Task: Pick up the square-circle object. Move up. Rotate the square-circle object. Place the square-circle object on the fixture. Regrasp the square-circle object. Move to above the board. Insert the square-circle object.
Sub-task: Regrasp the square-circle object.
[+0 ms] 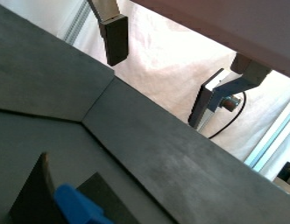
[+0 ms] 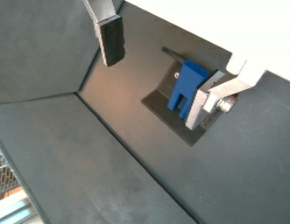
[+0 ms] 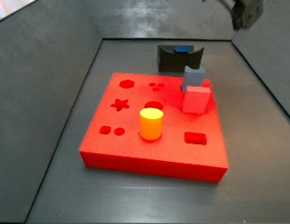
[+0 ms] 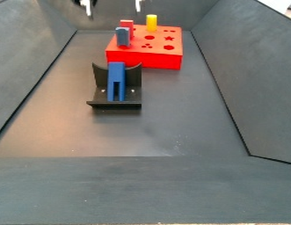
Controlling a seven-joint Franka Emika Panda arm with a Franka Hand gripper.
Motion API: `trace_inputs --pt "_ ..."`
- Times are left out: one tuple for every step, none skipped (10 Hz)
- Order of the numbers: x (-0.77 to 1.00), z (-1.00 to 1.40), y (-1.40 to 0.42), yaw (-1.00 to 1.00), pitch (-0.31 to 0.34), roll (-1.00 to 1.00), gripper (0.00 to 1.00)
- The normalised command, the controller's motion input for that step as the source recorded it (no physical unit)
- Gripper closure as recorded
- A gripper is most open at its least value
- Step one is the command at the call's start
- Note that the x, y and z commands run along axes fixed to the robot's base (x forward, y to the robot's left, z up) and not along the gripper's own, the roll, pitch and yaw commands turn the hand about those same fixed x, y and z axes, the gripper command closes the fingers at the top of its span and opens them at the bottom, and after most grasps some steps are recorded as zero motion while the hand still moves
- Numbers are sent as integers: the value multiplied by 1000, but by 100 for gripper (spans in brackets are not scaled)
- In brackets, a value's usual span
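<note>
My gripper hangs high above the floor with its fingers spread apart and nothing between them; in both wrist views one dark-padded finger and its silver-plated partner stand well apart. In a side view my gripper is only a dark shape at the top edge, and in a side view its fingertips barely poke in at the top.

The square-circle object is not in my grasp. It stands upright in the fixture, well below me, its blue body rising between the bracket's dark walls. In a wrist view only a blue corner of it shows.

Past the fixture lies the board, carrying a yellow cylinder and a small red block with a light-blue block beside it.
</note>
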Motion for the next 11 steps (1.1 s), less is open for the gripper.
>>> trace_inputs --pt "55 -1000 63 108 -47 114 0" --pt "61 -1000 63 100 -62 96 0" --pt "71 -1000 55 65 -89 79 0" --pt "78 -1000 50 50 -97 78 0" --pt "89 -1000 45 19 -92 75 0" --pt "101 -1000 41 -4 -77 71 0" --pt "111 -1000 35 -17 -67 74 0" --pt "107 -939 27 -18 -56 77 0" --pt "94 -739 18 -26 -37 76 0" --pt "83 -596 13 -24 -28 73 0" --pt "71 -407 12 -16 -22 70 0"
